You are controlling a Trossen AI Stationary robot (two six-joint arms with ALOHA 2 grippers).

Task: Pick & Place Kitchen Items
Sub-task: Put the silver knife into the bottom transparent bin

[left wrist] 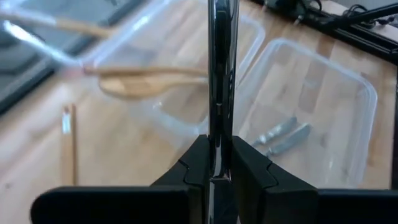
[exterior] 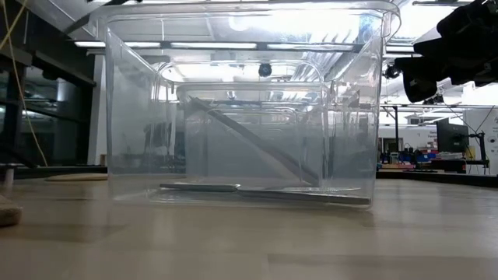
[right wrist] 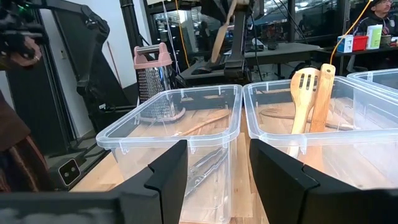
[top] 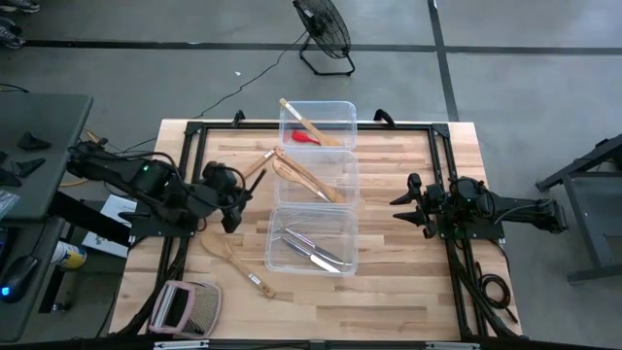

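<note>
Three clear tubs stand in a row down the table's middle. The far tub (top: 342, 109) holds a wooden utensil (top: 306, 124) and a red one (top: 307, 138). Wooden spoons and spatulas (top: 306, 178) lie in the middle tub (top: 350, 167), and silver cutlery (top: 313, 251) in the near tub (top: 277, 255). My left gripper (top: 238, 194) hangs left of the middle tub, shut on a slim metal utensil (left wrist: 221, 74). A wooden spoon (top: 220, 248) lies flat on the table near the left front, and a wooden-handled utensil left of the middle tub. My right gripper (top: 406, 199) waits open at the right, nothing between its fingers (right wrist: 168, 174). My left gripper pinches the slim metal utensil between its two fingers (left wrist: 193, 165), at one end of its shaft (left wrist: 219, 134). The rest of the shaft sticks out crosswise to the fingers. The utensil is lifted clear of the table, pointing toward the tubs.
A pink-handled grater (top: 185, 306) lies at the near left corner. A black frame (top: 190, 146) rims the wooden table. Bare wood shows between the tubs and my right gripper. A floor fan (top: 324, 34) stands beyond the far edge.
</note>
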